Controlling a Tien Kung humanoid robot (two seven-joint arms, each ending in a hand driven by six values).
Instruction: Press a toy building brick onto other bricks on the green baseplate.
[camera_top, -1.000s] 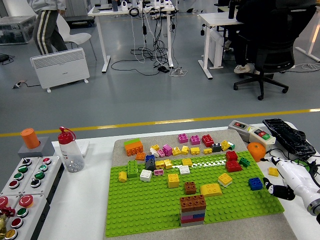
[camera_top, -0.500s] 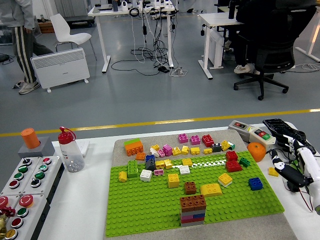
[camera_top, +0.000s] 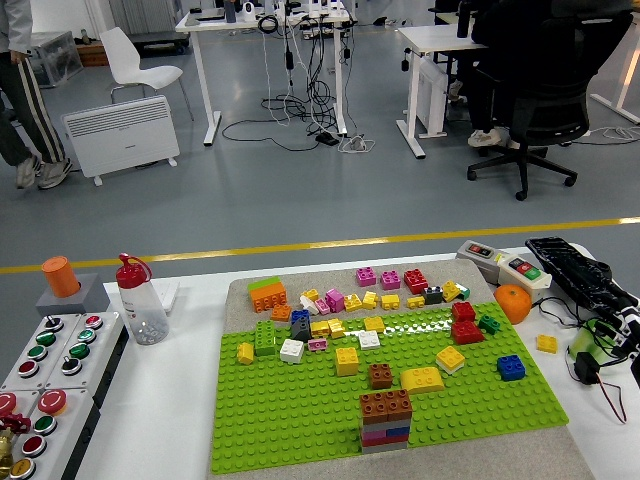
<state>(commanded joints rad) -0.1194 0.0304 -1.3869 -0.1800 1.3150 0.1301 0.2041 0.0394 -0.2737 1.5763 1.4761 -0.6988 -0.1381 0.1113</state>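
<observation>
Lying flat in the middle of the white table (camera_top: 150, 420): the green baseplate (camera_top: 300, 410), studded all over, on a grey mat (camera_top: 240, 290). Standing near its front edge, a little right of centre: a stack of bricks (camera_top: 385, 420), brown on top, then pink, blue and grey layers below, upright and neat. Just behind the stack, a small brown brick (camera_top: 380, 375), and to the right of it a flat yellow brick (camera_top: 422, 379). Further right, another yellow brick (camera_top: 450, 358), tilted, and a blue brick (camera_top: 511, 367) near the plate's right edge. Scattered along the far part of the plate and the mat: many loose bricks, among them an orange brick (camera_top: 267, 294) with green on top, a tall green brick (camera_top: 264, 338), a white brick (camera_top: 292, 350), two red bricks (camera_top: 465, 322) and two magenta bricks (camera_top: 378, 277).

At the picture's right edge, only a small part of the right hand (camera_top: 622, 335), well apart from the plate and touching no brick; cannot tell whether its fingers are open or closed, too little visible. Beside it on the table, an orange fruit (camera_top: 513, 302), one small yellow brick (camera_top: 546, 344) and a black keyboard (camera_top: 570, 268). On the left side, a clear bottle with red cap (camera_top: 140, 302) and a button panel (camera_top: 50, 365).
</observation>
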